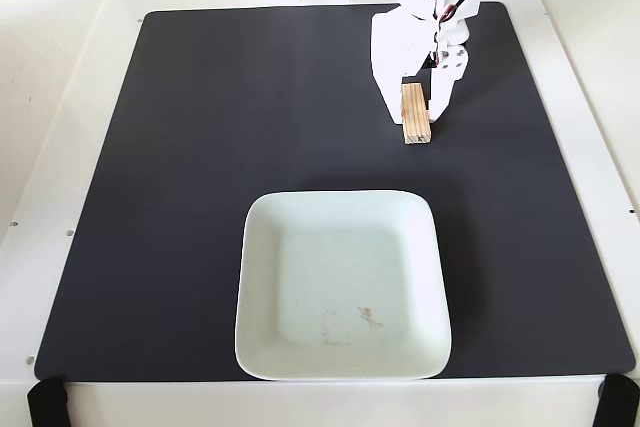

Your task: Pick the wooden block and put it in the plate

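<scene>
Gripper [414, 117] clamps wooden block [415, 114] over black mat [220, 147]; plate [340, 209] nearer camera; white table [60, 97].

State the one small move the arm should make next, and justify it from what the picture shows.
Probably lift a little, then carry toward the plate. The pincer appears closed on the wooden block at the far side of the black mat, a finger on each side. The plate sits empty nearer the camera, well apart from the block, so clearing its raised rim comes first.
</scene>
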`<state>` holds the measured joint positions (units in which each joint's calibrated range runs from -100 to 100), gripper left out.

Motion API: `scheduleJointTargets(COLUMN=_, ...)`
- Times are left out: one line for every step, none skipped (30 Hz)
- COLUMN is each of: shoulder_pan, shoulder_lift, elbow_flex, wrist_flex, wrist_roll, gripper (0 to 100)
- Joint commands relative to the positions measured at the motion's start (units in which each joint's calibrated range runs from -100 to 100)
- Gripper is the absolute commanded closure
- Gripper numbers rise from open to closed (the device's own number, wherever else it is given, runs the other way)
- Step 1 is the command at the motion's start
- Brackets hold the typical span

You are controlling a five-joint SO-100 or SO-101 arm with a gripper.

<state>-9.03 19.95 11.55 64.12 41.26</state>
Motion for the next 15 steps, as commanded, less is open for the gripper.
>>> scheduleJointTargets(shoulder_pan=0.7, shoulder_lift=-0.8, elbow_flex=0.5, wrist_flex=0.2, wrist_roll=-0.1, gripper=99)
scheduleJointTargets(shoulder_pan=1.1, shoulder_lift=-0.9, elbow_flex=0.5, wrist_flex=0.2, wrist_roll=-0.1, gripper=99)
scheduleJointTargets(shoulder_pan=1.3, shoulder_lift=-1.1, elbow_flex=0.5, wrist_flex=0.2, wrist_roll=-0.1, gripper=99)
scheduleJointTargets(shoulder_pan=1.4, shoulder_lift=-1.9, elbow_flex=0.6, wrist_flex=0.2, wrist_roll=0.0, gripper=99)
scheduleJointTargets(shoulder_pan=1.4, shoulder_lift=-3.1, elbow_flex=0.6, wrist_flex=0.2, wrist_roll=0.0, gripper=99)
scheduleJointTargets(shoulder_pan=2.0, shoulder_lift=-4.7, elbow_flex=0.6, wrist_flex=0.2, wrist_roll=0.0, gripper=99)
scheduleJointTargets(shoulder_pan=2.5, shoulder_lift=-6.6, elbow_flex=0.6, wrist_flex=0.2, wrist_roll=0.0, gripper=99)
scheduleJointTargets(shoulder_pan=2.9, shoulder_lift=-8.6, elbow_flex=0.6, wrist_flex=0.2, wrist_roll=0.0, gripper=99)
scheduleJointTargets(shoulder_pan=3.0, shoulder_lift=-10.9, elbow_flex=0.6, wrist_flex=0.2, wrist_roll=0.0, gripper=99)
scheduleJointTargets(shoulder_pan=3.2, shoulder_lift=-13.3, elbow_flex=0.6, wrist_flex=0.2, wrist_roll=0.0, gripper=99)
scheduleJointTargets(shoulder_pan=4.0, shoulder_lift=-15.5, elbow_flex=0.9, wrist_flex=0.2, wrist_roll=0.0, gripper=99)
scheduleJointTargets(shoulder_pan=4.9, shoulder_lift=-18.0, elbow_flex=1.6, wrist_flex=0.1, wrist_roll=0.0, gripper=99)
scheduleJointTargets(shoulder_pan=5.7, shoulder_lift=-20.2, elbow_flex=2.5, wrist_flex=-0.1, wrist_roll=0.0, gripper=99)
scheduleJointTargets(shoulder_pan=6.9, shoulder_lift=-22.7, elbow_flex=3.7, wrist_flex=-0.8, wrist_roll=0.0, gripper=99)
scheduleJointTargets(shoulder_pan=8.4, shoulder_lift=-25.2, elbow_flex=5.2, wrist_flex=-1.8, wrist_roll=0.0, gripper=99)
